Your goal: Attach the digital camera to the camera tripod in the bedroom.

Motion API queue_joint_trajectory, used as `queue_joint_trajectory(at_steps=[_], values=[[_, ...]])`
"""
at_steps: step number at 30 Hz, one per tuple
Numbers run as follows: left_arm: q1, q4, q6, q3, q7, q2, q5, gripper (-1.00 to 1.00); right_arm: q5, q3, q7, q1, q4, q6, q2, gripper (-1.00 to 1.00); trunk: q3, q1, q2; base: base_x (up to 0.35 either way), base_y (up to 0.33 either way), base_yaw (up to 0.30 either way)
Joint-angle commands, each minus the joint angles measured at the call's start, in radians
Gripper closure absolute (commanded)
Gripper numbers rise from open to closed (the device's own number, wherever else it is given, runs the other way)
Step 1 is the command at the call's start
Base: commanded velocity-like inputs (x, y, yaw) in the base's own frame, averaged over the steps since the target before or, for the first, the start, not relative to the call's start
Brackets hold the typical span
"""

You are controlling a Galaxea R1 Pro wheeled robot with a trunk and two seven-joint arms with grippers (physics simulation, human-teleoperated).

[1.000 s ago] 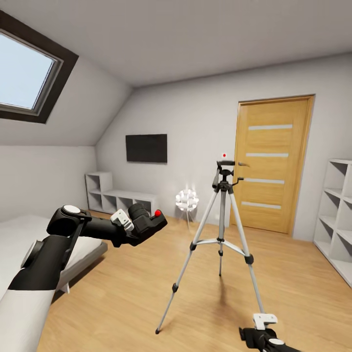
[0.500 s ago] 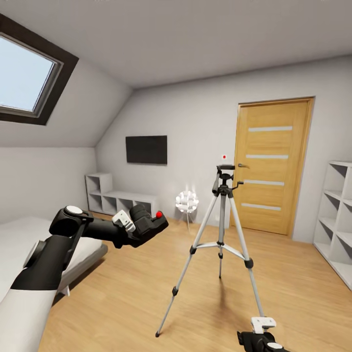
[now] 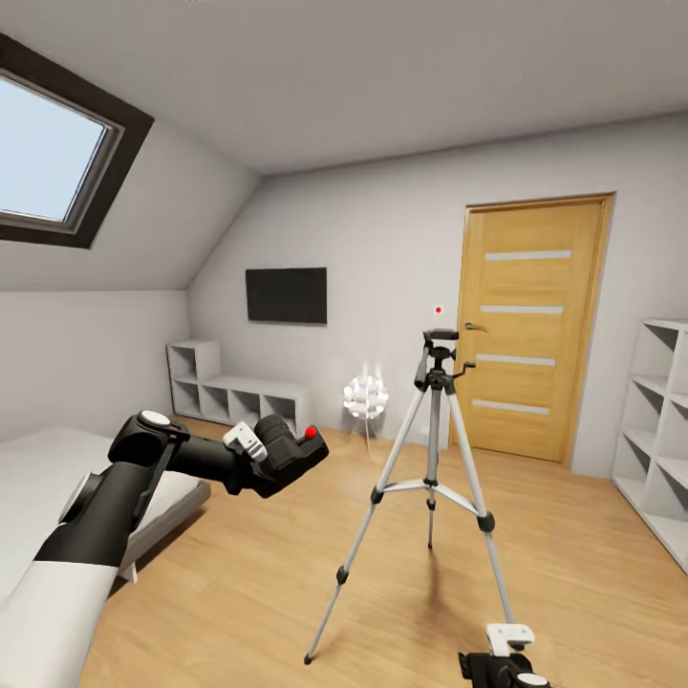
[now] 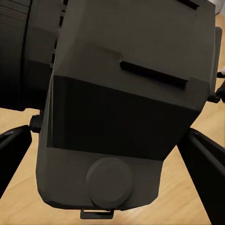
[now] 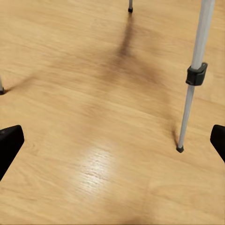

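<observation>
Right gripper (image 5: pixel 112 140), at 6 o'clock in the head view: fingers spread wide, holding nothing, wood floor (image 3: pixel 239 573) between them. Left gripper (image 3: pixel 272 457), at 9 o'clock: closed on the camera (image 3: pixel 285 447) (red button facing up), held well apart from the tripod (image 3: pixel 432 478). The tripod stands on the floor just right of centre. Behind it, at 2 o'clock, the wooden door (image 3: pixel 530 325).

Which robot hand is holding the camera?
The left gripper, raised beside the bed, holds the black camera. The right gripper hangs low and open near a tripod leg.
</observation>
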Motion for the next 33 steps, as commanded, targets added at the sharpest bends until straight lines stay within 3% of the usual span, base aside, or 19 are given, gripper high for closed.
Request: queue_joint_trajectory(at_steps=[1,33], values=[[-0.001,0.000,0.011,-0.001,-0.010,0.000,-0.009,1.00,0.000,0.000,0.000,-0.002,0.005,-0.008,0.001,-1.00,0.002,-0.004,0.006,0.000,0.000,0.000],[-0.001,-0.008,0.010,-0.002,-0.012,-0.003,-0.009,1.00,0.000,0.000,0.000,-0.001,0.005,-0.009,0.004,-1.00,0.102,-0.127,0.230,0.000,0.000,0.000]])
